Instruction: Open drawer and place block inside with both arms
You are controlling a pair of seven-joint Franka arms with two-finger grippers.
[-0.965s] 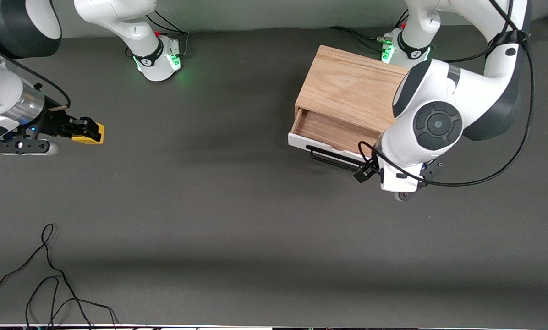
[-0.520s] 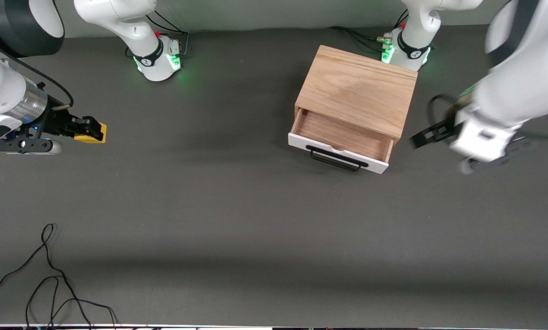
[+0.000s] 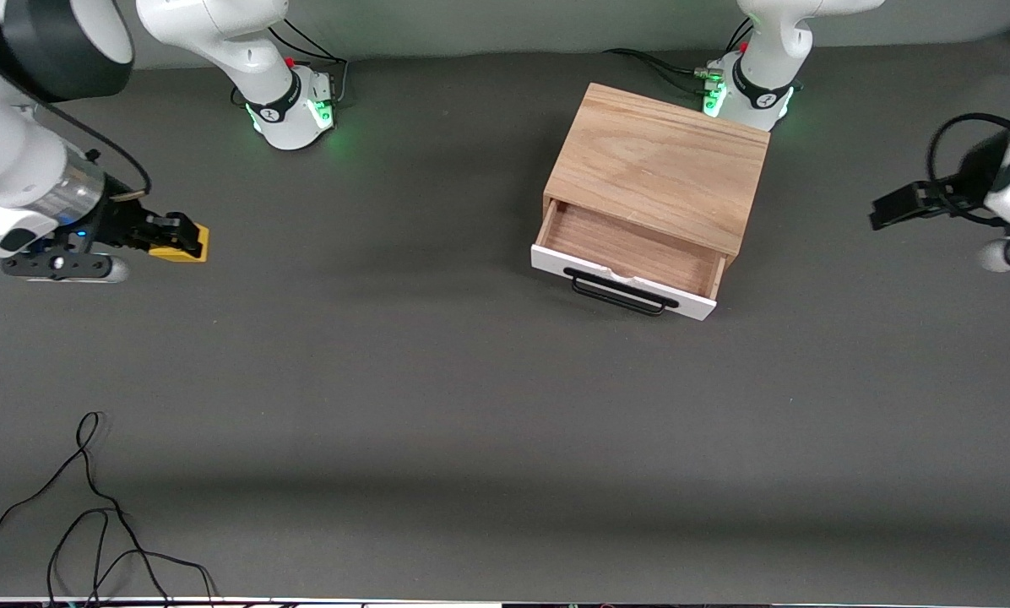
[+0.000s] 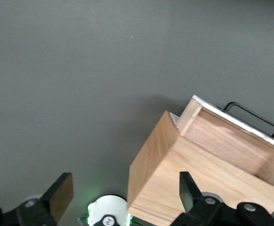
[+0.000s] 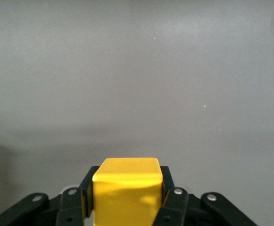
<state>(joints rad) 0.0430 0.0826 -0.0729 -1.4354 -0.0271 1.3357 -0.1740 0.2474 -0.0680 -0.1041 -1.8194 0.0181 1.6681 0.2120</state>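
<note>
The drawer point(image 3: 632, 253) stands pulled open from the light wood cabinet point(image 3: 661, 165), its wooden inside bare and its black handle point(image 3: 619, 293) toward the front camera. The left wrist view shows it too point(image 4: 233, 141). My right gripper point(image 3: 176, 239) is shut on the yellow block point(image 3: 186, 245) and holds it over the table at the right arm's end. The block fills the jaws in the right wrist view point(image 5: 126, 188). My left gripper point(image 3: 898, 205) is open and empty, raised at the left arm's end, away from the cabinet.
A loose black cable point(image 3: 91, 507) lies on the table near the front camera at the right arm's end. The two green-lit arm bases point(image 3: 298, 105) point(image 3: 746, 89) stand along the table's back edge; one is close to the cabinet.
My left arm has swung away from the drawer handle to the left arm's end of the table. My right gripper has shifted slightly toward the drawer with the block.
</note>
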